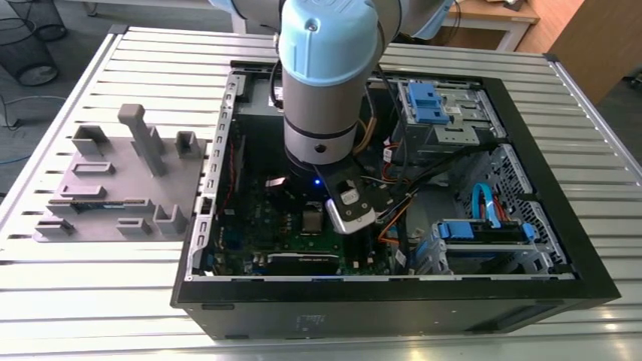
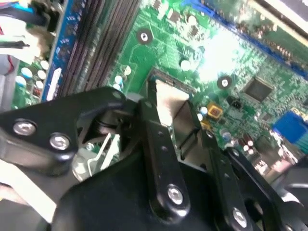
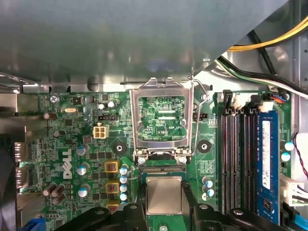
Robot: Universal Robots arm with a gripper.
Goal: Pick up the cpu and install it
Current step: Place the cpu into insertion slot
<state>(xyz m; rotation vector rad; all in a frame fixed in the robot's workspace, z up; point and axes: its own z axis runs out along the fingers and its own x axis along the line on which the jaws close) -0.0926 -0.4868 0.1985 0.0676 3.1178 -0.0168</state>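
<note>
Gripper: black two-finger gripper, low over the green motherboard inside the open black computer case
Grip state: pressed in on the chip; dark fingers flank two opposite edges, and it looks pinched rather than loose
Task thing: small flat square cpu, silver-grey metal top, tan edge seen in the second wrist view
Where: between the fingertips, straight under the wrist, right at the socket spot
Key relation: no offset – cpu centred in the grip, and the flipped-open silver metal load bracket is just beyond one free edge, hinge end nearest
Axis: square, no long axis; edges look parallel to the bracket frame
Seated or not: cannot tell whether the chip rests in the socket or hangs just above it
Neighbours: black memory slots beside the socket, apart from the fingers
Arm: single pale blue arm, reaching down into the case
</note>
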